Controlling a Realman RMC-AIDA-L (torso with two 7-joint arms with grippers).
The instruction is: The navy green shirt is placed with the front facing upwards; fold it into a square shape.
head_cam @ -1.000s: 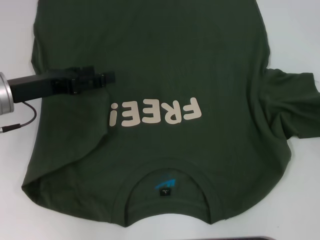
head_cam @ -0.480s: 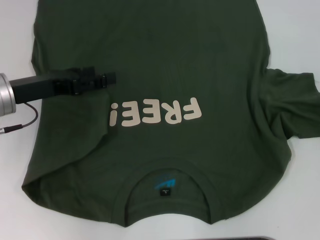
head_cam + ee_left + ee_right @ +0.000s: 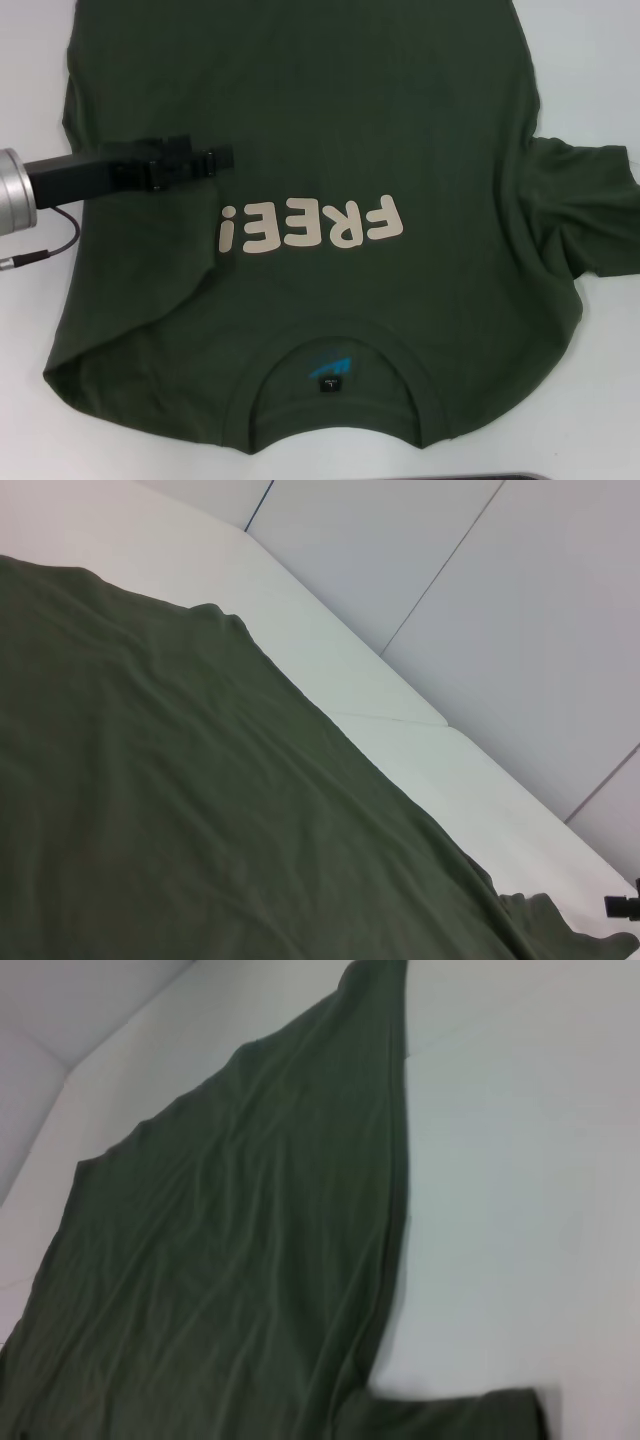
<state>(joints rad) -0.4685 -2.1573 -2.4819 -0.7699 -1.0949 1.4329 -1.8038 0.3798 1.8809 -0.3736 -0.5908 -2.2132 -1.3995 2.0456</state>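
Navy green shirt (image 3: 330, 130) lies spread front-up on the white table (image 3: 600, 60), cream "FREE!" lettering (image 3: 310, 226) mid-chest, reading upside down in the head view. Ribbed collar (image 3: 335, 345) sits at the near edge toward the robot, with a small dark neck label (image 3: 328, 383) inside it. Right-side sleeve (image 3: 585, 205) lies rumpled on the table. The shirt's left side shows a folded-in layer with a diagonal crease running down toward the near left corner. Left gripper (image 3: 222, 157) reaches in from the left edge of the head view, its dark body low over the shirt's left chest area, just above and beside the "!" of the lettering; cannot tell from the pictures whether it touches the cloth or how it is set, tip too dark against the fabric. Silver arm segment (image 3: 15, 190) and a thin cable (image 3: 50, 245) sit over bare table at left. Right gripper out of the head view; right wrist view shows only shirt fabric and table.
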